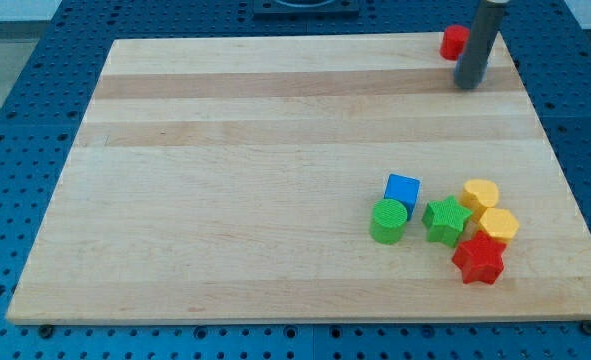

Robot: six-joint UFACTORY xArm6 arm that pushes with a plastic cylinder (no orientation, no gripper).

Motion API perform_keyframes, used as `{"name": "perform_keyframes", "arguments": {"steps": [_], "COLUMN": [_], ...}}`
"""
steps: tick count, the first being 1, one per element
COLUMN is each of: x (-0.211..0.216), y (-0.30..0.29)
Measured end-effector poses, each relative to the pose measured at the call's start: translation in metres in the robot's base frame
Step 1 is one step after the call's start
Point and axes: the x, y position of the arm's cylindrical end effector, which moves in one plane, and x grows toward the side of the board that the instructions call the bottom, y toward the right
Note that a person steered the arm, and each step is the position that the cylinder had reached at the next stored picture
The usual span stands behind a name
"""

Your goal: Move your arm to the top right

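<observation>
My tip [468,83] stands on the wooden board [225,180] near its top right corner. A red block [454,41] lies just above and to the left of the tip, partly hidden by the rod; its shape is a cylinder. At the view's lower right is a cluster: a blue cube [402,189], a green cylinder [388,221], a green star [446,220], a yellow rounded block [480,193], a yellow hexagon [497,225] and a red star [478,260]. The tip is far above this cluster.
The board lies on a blue perforated table [15,120]. The board's right edge [545,130] runs close to the tip.
</observation>
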Motion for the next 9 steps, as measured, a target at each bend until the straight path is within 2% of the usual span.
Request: {"name": "perform_keyframes", "arguments": {"steps": [1, 3, 4, 5, 7, 9], "x": [0.028, 0.078, 0.086, 0.086, 0.082, 0.048], "y": [-0.034, -0.142, -0.178, -0.182, -0.159, -0.021]}}
